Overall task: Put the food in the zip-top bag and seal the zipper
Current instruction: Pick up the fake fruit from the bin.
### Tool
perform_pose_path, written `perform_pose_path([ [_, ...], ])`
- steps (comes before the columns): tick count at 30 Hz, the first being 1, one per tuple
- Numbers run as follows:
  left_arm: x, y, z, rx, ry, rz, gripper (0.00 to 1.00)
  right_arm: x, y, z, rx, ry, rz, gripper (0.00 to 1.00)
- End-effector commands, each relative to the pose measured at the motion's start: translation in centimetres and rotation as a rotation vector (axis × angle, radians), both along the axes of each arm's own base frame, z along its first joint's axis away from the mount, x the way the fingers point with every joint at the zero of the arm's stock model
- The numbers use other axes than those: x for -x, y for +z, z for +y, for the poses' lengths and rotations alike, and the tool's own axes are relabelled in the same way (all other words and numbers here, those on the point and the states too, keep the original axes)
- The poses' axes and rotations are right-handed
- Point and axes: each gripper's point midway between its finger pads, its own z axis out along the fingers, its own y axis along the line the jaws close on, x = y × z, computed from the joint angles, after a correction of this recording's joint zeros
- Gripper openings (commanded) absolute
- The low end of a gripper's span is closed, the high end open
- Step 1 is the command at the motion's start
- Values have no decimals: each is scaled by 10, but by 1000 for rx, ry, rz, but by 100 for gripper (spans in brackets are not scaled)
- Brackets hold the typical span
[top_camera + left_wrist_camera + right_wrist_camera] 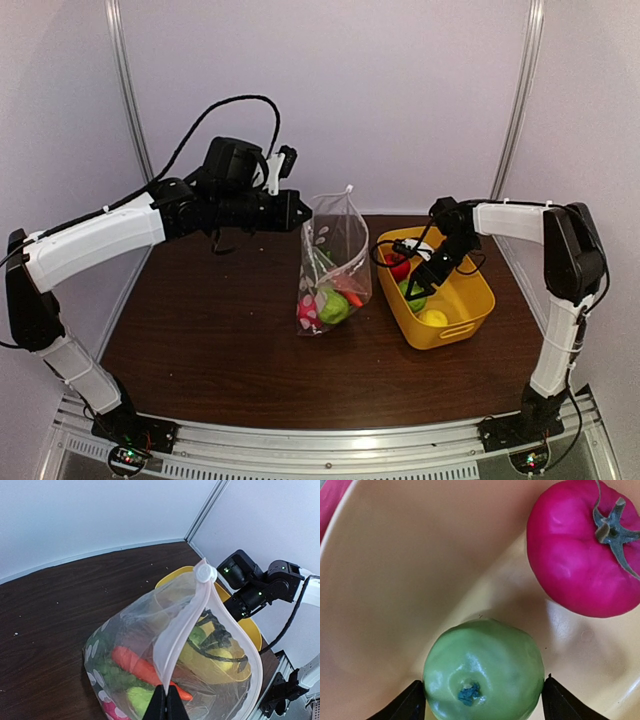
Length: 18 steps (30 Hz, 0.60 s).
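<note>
The table (220, 340) is dark brown wood with visible grain. Pale walls close it in on the left, right and far sides, and a metal rail (330, 440) runs along its near edge. The left wrist view shows a few pale specks on the surface.

Two things rest on it, both right of centre and in the far half. The bag (335, 250) stands upright with its bottom on the wood, about mid-table. The yellow basket (470, 310) sits just right of the bag, turned askew to the table's edges, with one corner pointing toward the near left. Whether the bag and basket touch cannot be told. The left half and the near strip show bare wood.
</note>
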Motion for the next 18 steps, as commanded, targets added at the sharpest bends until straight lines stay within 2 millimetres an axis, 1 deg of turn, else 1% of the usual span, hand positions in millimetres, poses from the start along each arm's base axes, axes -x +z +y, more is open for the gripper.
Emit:
perform_pose_path([
  [1,-3,13,3,45,7,-25,0,-8,2,1,-1,-31,-26,75],
  [4,-2,13,3,45,7,-25,0,-9,15,-1,1,-38,-60,67],
  [5,-3,12,3,45,6,-23,0,-10,25,-3,0,-41,-84,65],
  [6,-2,12,3,45,5,-23,0,-9,30,-5,8,-43,-99,61],
  [8,-2,11,3,45,5,-22,0,-9,51,-10,20,-52,-156,58],
  [10,-3,11,2,47,4,-22,0,-5,73,-15,24,-58,-206,57],
  [12,-3,10,2,49,5,-23,0,0,99,-18,14,-62,-257,57],
  [14,-4,9,0,51,3,-20,0,8,129,-16,-29,-55,-309,56],
  [18,-6,5,-4,56,-3,-13,0,31,190,3,-206,-9,-373,54],
])
